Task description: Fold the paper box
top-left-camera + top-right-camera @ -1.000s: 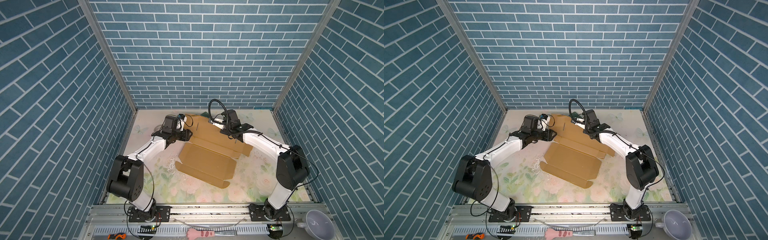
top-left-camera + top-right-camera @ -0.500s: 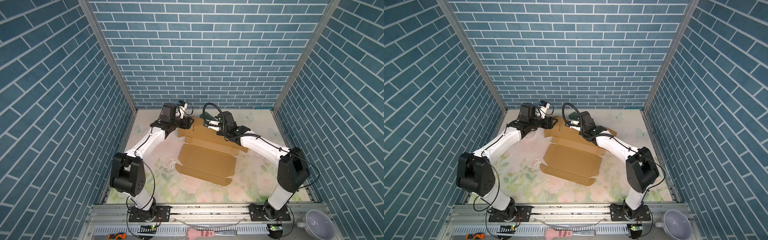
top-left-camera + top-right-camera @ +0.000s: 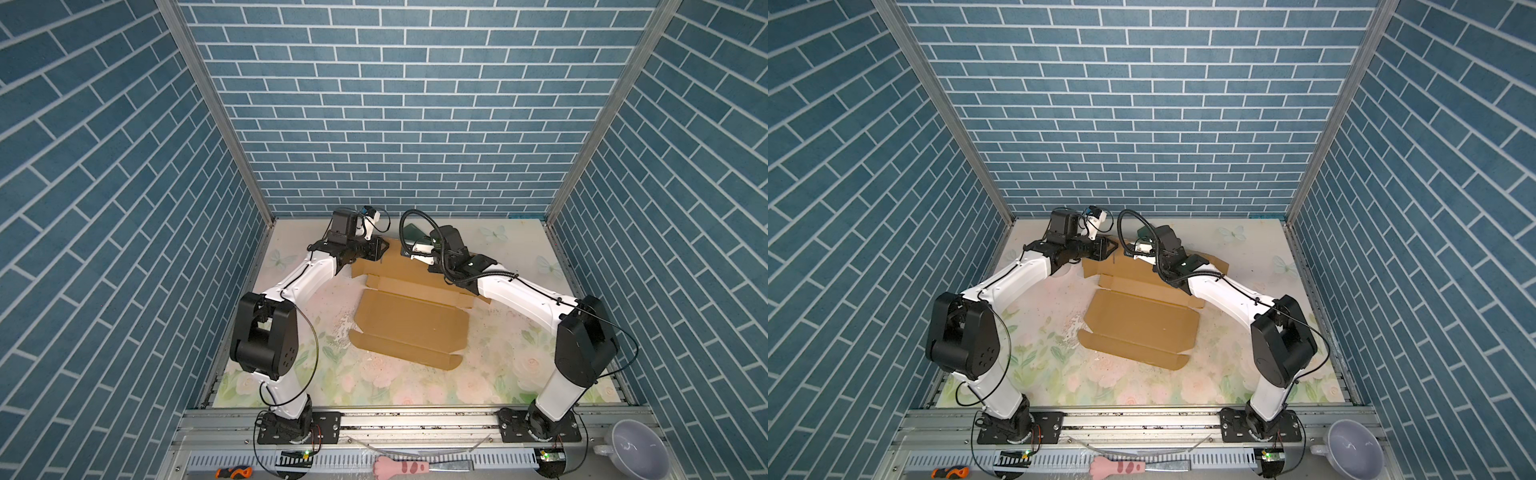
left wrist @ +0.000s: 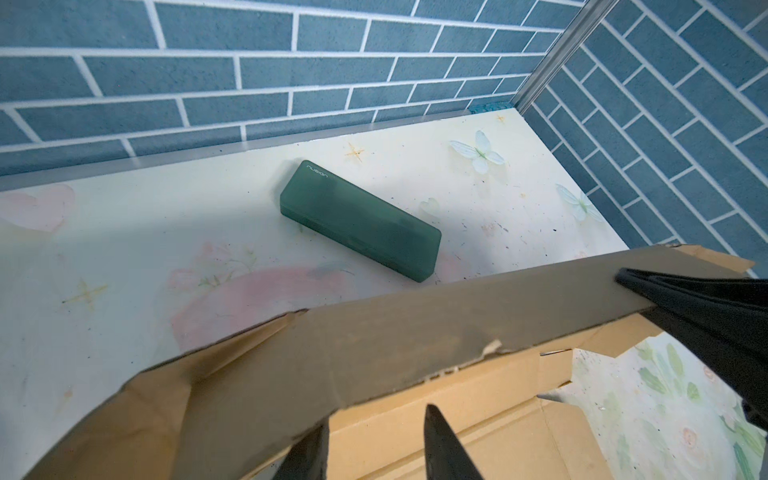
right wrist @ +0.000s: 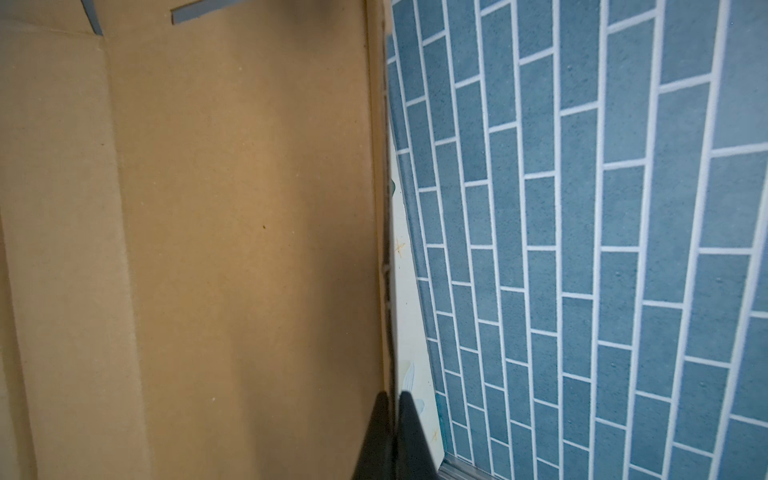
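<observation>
My right claw point(image 5: 392, 395) is clenched on the raised rear flap of the plain brown corrugated cardboard paper box point(image 3: 409, 328), which lies mostly flat on the floral surface point(image 3: 374, 386). My left claw point(image 4: 376, 415) stands parted at that flap.

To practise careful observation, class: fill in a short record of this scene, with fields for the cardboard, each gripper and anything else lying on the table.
box: paper box, brown cardboard, mostly flat and unfolded on the flowered table
far flap: far flap raised off the table
right arm: right gripper shut, pinching the cardboard's edge
left arm: left gripper open, jaws apart at the raised flap
other item: green case, flat on the table beyond the flap
</observation>
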`<state>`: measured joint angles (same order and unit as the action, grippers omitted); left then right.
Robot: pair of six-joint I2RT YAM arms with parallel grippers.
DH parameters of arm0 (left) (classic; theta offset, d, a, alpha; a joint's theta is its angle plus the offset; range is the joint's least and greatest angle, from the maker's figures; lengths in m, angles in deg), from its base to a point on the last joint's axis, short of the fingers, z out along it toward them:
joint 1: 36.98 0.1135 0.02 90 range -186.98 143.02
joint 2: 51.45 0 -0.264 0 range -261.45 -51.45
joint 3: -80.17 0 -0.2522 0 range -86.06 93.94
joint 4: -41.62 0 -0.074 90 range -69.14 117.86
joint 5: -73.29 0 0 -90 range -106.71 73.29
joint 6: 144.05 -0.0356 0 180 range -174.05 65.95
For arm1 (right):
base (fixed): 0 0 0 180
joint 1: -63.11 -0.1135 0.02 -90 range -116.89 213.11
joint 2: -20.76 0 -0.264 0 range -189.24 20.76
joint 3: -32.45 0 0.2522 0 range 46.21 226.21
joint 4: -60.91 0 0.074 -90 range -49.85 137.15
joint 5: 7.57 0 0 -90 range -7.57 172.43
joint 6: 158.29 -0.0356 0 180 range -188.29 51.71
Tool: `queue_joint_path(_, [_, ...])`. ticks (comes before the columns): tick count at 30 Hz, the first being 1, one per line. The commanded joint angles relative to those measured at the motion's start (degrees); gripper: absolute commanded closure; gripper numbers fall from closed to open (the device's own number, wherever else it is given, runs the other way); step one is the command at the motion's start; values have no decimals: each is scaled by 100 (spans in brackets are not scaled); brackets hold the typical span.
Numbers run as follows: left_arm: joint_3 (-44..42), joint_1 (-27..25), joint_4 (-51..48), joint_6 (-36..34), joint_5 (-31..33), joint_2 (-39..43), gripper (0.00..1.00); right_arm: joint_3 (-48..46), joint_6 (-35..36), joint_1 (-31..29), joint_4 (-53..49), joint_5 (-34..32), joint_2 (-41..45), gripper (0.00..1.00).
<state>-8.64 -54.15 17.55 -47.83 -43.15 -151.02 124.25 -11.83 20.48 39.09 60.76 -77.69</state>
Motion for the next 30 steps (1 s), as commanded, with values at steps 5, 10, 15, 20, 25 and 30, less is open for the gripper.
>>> queue_joint_path(5, [155, -35, -393, -178, 86, 77, 62, -250, 321, -123, 199, -127, 167, 100])
queue_joint_path(10, [-202, 150, -662, -552, 286, 1059, 44, -289, 415, -104, 275, -174, 146, 100])
queue_joint_path(15, [49, 380, -925, -622, 233, 951, 35, -310, 414, -144, 298, -118, 173, 100])
queue_joint_path(20, [383, 358, -735, -344, -268, 494, 32, -360, 414, -132, 322, -109, 244, 100])
queue_joint_path(25, [460, 355, -670, -278, -459, 191, 32, -360, 416, -160, 331, -118, 265, 100])
queue_joint_path(30, [250, 333, -538, -181, -549, 144, 35, -336, 408, -183, 340, -118, 247, 100])
